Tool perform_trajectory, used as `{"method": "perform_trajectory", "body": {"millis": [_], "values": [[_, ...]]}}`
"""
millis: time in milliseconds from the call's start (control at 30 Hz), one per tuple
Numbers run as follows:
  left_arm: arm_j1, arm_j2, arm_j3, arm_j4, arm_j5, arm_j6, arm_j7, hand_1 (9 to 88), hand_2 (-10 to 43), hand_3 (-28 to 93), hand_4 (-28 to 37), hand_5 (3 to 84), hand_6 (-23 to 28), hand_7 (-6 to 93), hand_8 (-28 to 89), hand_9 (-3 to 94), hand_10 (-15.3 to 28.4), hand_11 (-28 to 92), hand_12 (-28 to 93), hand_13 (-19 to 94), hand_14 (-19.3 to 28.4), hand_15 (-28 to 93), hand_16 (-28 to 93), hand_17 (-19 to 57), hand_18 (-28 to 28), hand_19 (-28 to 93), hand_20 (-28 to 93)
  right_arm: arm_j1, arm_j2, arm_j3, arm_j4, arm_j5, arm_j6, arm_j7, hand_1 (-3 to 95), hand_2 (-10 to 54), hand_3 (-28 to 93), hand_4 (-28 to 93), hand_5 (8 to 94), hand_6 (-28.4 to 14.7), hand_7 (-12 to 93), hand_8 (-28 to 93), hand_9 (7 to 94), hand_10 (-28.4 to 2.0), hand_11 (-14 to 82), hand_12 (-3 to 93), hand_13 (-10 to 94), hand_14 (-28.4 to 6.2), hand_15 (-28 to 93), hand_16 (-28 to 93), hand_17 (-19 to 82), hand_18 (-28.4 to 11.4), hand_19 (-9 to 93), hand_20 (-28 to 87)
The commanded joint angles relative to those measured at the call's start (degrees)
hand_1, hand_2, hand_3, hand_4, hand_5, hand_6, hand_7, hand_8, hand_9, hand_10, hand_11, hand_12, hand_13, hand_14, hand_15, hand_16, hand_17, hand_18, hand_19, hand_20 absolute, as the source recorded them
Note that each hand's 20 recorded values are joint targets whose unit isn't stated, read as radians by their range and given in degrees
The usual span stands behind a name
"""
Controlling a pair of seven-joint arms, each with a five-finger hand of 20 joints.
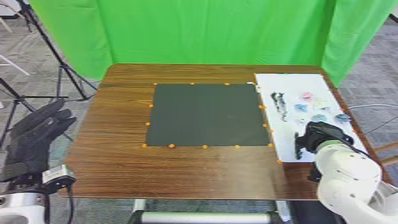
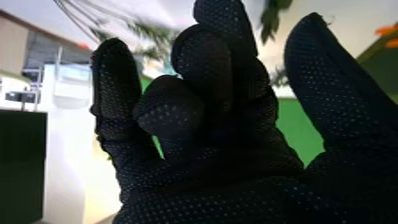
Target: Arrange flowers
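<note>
- The left robot hand [image 1: 34, 132], in black fabric, is at the far left, just beside the brown wood-grained counter [image 1: 111, 165]; its fingers are extended and loosely parted.
- One flat, dark, rectangular mat [image 1: 209, 115] lies mid-counter, with five orange dots along its near edge.
- To its right is one smooth white sheet [image 1: 284, 85], long and rectangular.
- A slender dark-and-pale piece [image 1: 280, 106] lies on the sheet's left part.
- The flowers [image 1: 307, 96] are on the sheet's right part, beyond the right robot hand: at least five small, ruffled heads, one pink, the others bluish or pale.
- The right robot hand [image 1: 325, 131] is over the near part of the sheet. In the right wrist view its dotted mesh fingers [image 2: 209, 75] are mostly extended, the thumb spread wide; whether it touches a flower, one cannot tell.
</note>
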Motion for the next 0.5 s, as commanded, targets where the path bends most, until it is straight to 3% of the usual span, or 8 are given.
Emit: {"method": "perform_trajectory", "body": {"millis": [33, 133, 167, 200, 233, 367, 500], "values": [[0.0, 0.75, 0.91, -0.07, -0.43, 0.64, 0.56, 25.5, 4.8, 81, -20.8, 37.8, 9.1, 15.9, -11, 32.7, 19.3, 36, 7, 21, 25.7, 61, -16, -10.8, 20.8, 56, 4, 0.3, -0.6, -0.2, 1.2, 0.8, -2.8, 0.9, 26.9, 6.1, 72, -17, 72.8, -10.1, 41, -8, 69.9, -21.0, 58.6, 30.1, 71, -15.2, 82, 27, 37, -28.2, 93, 1], [-0.1, 0.82, 0.85, -0.07, -0.45, 0.56, 0.50, 25.5, 4.9, 81, -20.8, 37.8, 9.2, 15.8, -11, 32.7, 19.2, 36, 7, 21, 25.6, 61, -16, -10.8, 20.8, 56, 4, 0.8, -0.7, -0.8, 1.5, 1.1, -3.8, 1.1, 26.6, 6.2, 72, -17, 73.0, -10.4, 39, -7, 69.8, -21.4, 57.8, 29.6, 71, -15.3, 82, 27, 36, -28.2, 93, 0], [-0.2, 0.41, 0.81, -0.09, 0.07, 0.37, 0.08, 25.4, 4.9, 81, -20.8, 37.8, 9.1, 15.8, -11, 32.7, 19.3, 36, 7, 21, 25.6, 61, -16, -10.8, 20.8, 56, 4, 1.0, -0.7, -1.1, 1.6, 1.2, -4.1, 1.3, 26.5, 6.3, 72, -17, 73.1, -10.4, 38, -7, 69.8, -21.4, 57.7, 29.5, 71, -15.3, 82, 27, 36, -28.2, 93, 0], [-0.2, 0.85, 0.88, -0.04, -0.43, 0.60, 0.46, 25.4, 4.8, 81, -20.7, 37.8, 9.1, 15.8, -11, 32.7, 19.3, 36, 7, 21, 25.7, 61, -16, -10.8, 20.8, 56, 4, 0.9, -0.7, -1.1, 1.6, 1.2, -4.3, 1.3, 26.5, 6.3, 72, -17, 73.0, -10.5, 38, -7, 69.8, -21.4, 57.7, 29.5, 71, -15.3, 82, 27, 36, -28.3, 93, 0], [-0.4, 0.00, 0.74, -0.05, 0.41, 0.04, -0.31, 25.5, 4.9, 81, -20.7, 37.8, 9.1, 15.9, -11, 32.7, 19.3, 36, 7, 21, 25.6, 61, -16, -10.8, 20.8, 56, 4, 1.0, -0.9, -1.2, 1.7, 1.1, -4.8, 1.1, 26.4, 6.4, 72, -17, 73.1, -10.5, 38, -7, 69.7, -21.5, 57.5, 29.4, 71, -15.3, 82, 27, 36, -28.3, 93, 0], [-0.1, 0.57, 0.78, -0.07, -0.33, 0.50, 0.40, 25.5, 4.9, 81, -20.6, 37.8, 9.2, 15.9, -11, 32.6, 19.3, 36, 7, 21, 25.7, 61, -16, -10.8, 20.8, 56, 4, 1.6, -1.3, -1.6, 2.2, 2.0, -5.7, 0.9, 26.4, 6.5, 71, -17, 73.1, -10.5, 37, -6, 69.6, -21.6, 57.3, 29.2, 71, -15.4, 82, 27, 36, -28.3, 93, -1], [-0.5, -0.02, 0.87, 0.01, 0.37, 0.09, -0.19, 25.6, 4.9, 80, -20.7, 37.8, 9.2, 15.9, -11, 32.7, 19.3, 36, 7, 21, 25.6, 61, -16, -10.8, 20.8, 56, 4, 2.0, -2.1, -1.9, 2.2, 2.6, -8.2, 1.1, 26.9, 6.5, 72, -17, 73.6, -10.2, 38, -6, 70.3, -21.2, 57.8, 29.3, 71, -15.4, 82, 26, 36, -28.3, 93, -1]]}}
